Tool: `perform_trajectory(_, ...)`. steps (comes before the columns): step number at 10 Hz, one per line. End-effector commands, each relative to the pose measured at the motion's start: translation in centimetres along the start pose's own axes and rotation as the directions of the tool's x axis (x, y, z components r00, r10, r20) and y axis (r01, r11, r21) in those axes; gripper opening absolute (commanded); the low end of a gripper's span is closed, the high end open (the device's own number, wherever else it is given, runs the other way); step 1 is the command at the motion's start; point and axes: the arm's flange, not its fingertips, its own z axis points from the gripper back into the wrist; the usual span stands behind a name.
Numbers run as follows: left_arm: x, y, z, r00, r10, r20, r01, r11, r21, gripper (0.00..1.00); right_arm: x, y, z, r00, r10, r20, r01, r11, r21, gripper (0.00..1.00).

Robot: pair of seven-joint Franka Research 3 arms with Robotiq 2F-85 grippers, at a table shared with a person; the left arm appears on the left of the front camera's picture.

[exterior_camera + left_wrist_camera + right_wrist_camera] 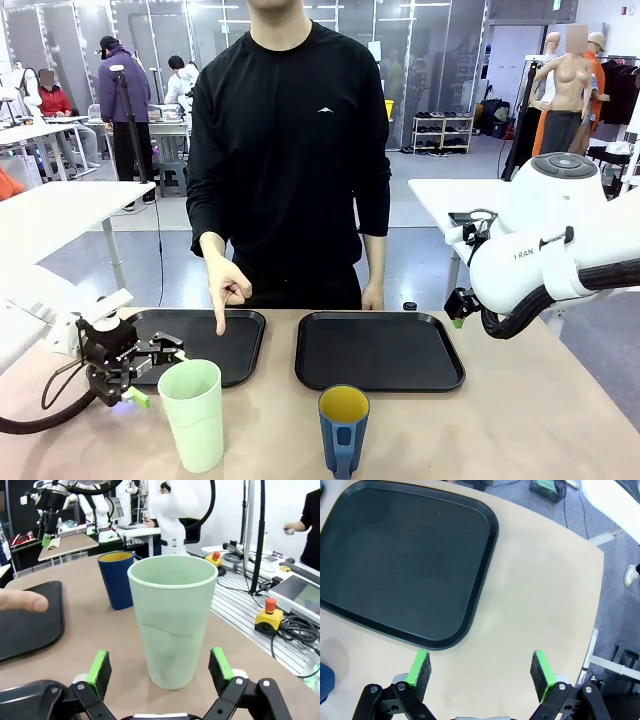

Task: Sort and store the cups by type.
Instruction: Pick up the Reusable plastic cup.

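A tall mint-green tumbler [195, 412] stands upright near the front edge of the table, and a dark blue mug [343, 425] with a yellow inside stands to its right. My left gripper [152, 372] is low at the tumbler's left side, open. In the left wrist view the tumbler [172, 625] rises just ahead of the open left gripper [160, 664], with the mug [117, 582] behind it. My right gripper [460, 305] hangs above the table's right side. In the right wrist view it [481, 672] is open over bare table, holding nothing.
Two black trays lie side by side, the left tray [245, 345] and the right tray [380, 350]. The person stands at the far side and points a finger [220, 322] down at the left tray. The right tray [405, 555] holds nothing.
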Motion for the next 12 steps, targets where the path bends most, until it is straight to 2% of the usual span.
perform_trajectory(1, -2.4, -1.9, -0.7, 0.998, -0.026, 0.052, 0.028, 0.998, -0.056, 1.00, 0.0, -0.1, 0.0, 1.000, -0.002, 0.001, 0.002, 1.000, 0.000, 1.00)
perform_trajectory(3, -2.7, -2.4, -2.0, 0.997, -0.042, 0.072, 0.045, 0.998, -0.048, 1.00, 0.0, -0.1, 0.0, 1.000, -0.002, 0.001, 0.002, 1.000, 0.000, 1.00)
perform_trajectory(9, -3.3, -3.1, -6.2, 0.994, -0.029, 0.106, 0.042, 0.992, -0.123, 1.00, 0.0, -0.1, 0.0, 1.000, -0.002, 0.001, 0.002, 1.000, 0.000, 1.00)
perform_trajectory(12, -3.8, -3.1, -8.2, 0.993, -0.034, 0.109, 0.046, 0.993, -0.108, 1.00, 0.0, -0.1, 0.0, 1.000, -0.002, 0.001, 0.002, 1.000, 0.000, 1.00)
